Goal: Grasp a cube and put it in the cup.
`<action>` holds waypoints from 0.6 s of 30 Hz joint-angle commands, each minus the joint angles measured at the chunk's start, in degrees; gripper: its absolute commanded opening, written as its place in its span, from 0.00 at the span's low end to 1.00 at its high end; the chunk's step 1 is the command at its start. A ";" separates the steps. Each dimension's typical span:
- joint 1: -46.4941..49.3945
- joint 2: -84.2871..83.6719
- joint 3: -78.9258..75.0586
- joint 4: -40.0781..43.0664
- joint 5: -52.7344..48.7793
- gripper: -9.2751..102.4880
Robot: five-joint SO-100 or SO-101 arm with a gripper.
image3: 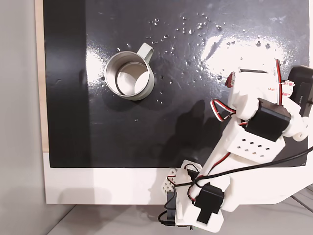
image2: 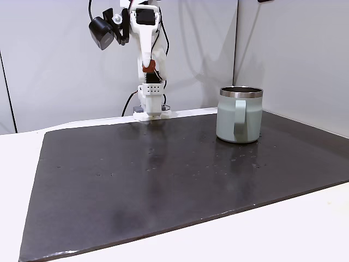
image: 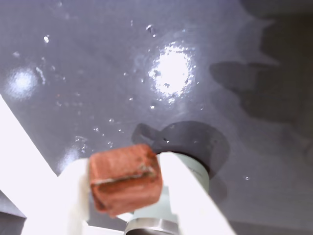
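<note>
Worktop [image2: 305, 229]: a white surface carrying a large dark glossy mat [image2: 163, 180], speckled with small droplets and bright with lamp glare in the wrist view.

Arm [image3: 254, 132]: white, with black servos and red-and-black wiring. In a fixed view from the front it rises from its base at the mat's far edge and folds high above the mat. In a fixed view from above it reaches from the base at the lower edge over the mat's right part.

Cup [image2: 239, 115]: pale green with a steel rim, upright on the mat, well apart from the arm. Its handle faces the camera in the front view and points up and to the right in the view from above. Nothing can be seen inside it. In the wrist view part of its wall and rim shows low in the frame, behind the white fingers.

Tool [image: 124, 181]: closed on the cube [image: 125, 177] and held well above the mat. The two white fingers press the cube's left and right faces.

Cube: rust-orange, clamped between the fingertips in the air, clear of the mat. In the front view it is a small reddish spot [image2: 148, 68] below the arm's upper part.
</note>
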State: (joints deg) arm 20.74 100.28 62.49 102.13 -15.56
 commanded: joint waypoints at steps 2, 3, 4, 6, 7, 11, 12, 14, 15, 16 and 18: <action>-2.99 -0.26 -7.65 0.53 2.55 0.14; -3.69 -0.88 -8.88 0.53 3.08 0.14; -4.48 -1.58 -10.11 0.62 3.69 0.14; -6.42 -2.90 -12.30 0.70 5.01 0.14; -7.47 -3.43 -13.18 0.70 5.71 0.14; -13.10 -4.83 -15.38 0.79 8.44 0.14; -14.59 -5.10 -15.82 0.79 9.14 0.14; -17.75 -5.45 -16.52 0.79 10.55 0.14; -19.34 -5.62 -16.88 0.79 11.25 0.14; -20.92 -5.71 -17.14 0.79 11.87 0.14; -24.26 -5.80 -17.40 0.79 13.10 0.14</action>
State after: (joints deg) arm 0.44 94.22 49.31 102.66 -3.96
